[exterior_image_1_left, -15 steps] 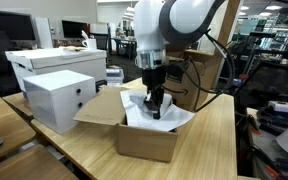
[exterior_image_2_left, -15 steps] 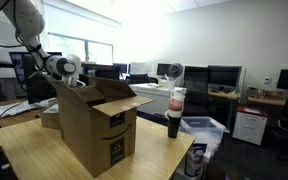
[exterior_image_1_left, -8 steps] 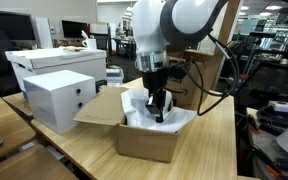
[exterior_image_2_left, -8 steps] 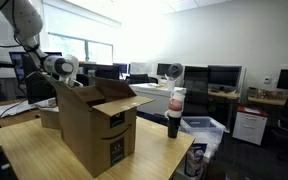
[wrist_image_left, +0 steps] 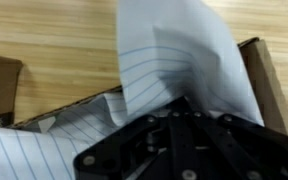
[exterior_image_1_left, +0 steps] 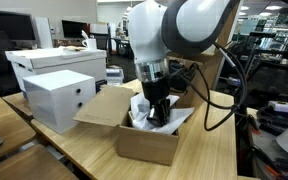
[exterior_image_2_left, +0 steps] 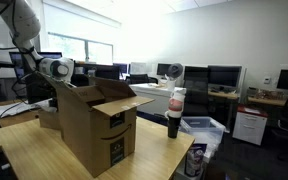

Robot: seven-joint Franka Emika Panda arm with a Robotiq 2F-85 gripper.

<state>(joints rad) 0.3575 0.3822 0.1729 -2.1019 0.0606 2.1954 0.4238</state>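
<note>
- Jaws pressed together, pinching lined paper; the sheet fans from them toward the top of the wrist frame.
- Paper and jaws sit low inside open cardboard box, frame centre, on tabletop.

Bright ofc light, glare at window, wrist view blurry

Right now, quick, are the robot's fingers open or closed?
Gripper: closed, pinching the lined paper down in the cardboard box.
</note>
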